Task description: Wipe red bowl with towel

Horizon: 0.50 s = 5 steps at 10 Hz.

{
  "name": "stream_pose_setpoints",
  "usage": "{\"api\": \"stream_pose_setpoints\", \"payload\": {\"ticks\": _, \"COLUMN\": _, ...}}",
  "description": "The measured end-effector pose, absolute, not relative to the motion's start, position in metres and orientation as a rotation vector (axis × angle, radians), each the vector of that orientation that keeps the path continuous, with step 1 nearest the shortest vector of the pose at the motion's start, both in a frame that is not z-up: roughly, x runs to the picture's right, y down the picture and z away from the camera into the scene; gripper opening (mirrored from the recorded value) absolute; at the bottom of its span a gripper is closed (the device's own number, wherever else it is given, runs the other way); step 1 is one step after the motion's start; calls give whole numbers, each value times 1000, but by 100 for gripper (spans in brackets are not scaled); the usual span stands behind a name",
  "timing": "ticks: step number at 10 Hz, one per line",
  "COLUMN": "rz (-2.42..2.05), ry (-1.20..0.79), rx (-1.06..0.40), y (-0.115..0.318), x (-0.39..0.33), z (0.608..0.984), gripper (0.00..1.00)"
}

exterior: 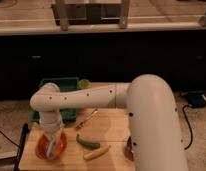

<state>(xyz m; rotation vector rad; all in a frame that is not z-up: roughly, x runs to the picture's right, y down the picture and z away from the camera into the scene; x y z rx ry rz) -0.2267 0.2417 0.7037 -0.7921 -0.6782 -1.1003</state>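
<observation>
A red bowl [44,148] sits at the front left of the wooden table [111,125]. My gripper [54,141] reaches down into the bowl from my white arm [96,97], which spans the table from the right. A pale towel [57,145] shows at the gripper inside the bowl. The arm's wrist hides the back of the bowl.
A green tray [58,87] stands at the back left with a green round fruit [84,84] beside it. A fork [86,120] lies mid-table. A green pepper [87,142] and a yellow banana-like piece [97,152] lie at the front. A dark cabinet front stands behind.
</observation>
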Motion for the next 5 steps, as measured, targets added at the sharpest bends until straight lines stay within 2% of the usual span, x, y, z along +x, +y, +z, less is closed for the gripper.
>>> {"api": "stream_pose_setpoints", "payload": {"ticks": 5, "rz": -1068, "ry": -664, "rx": -789, "y": 224, "x": -215, "z": 729, "gripper": 0}}
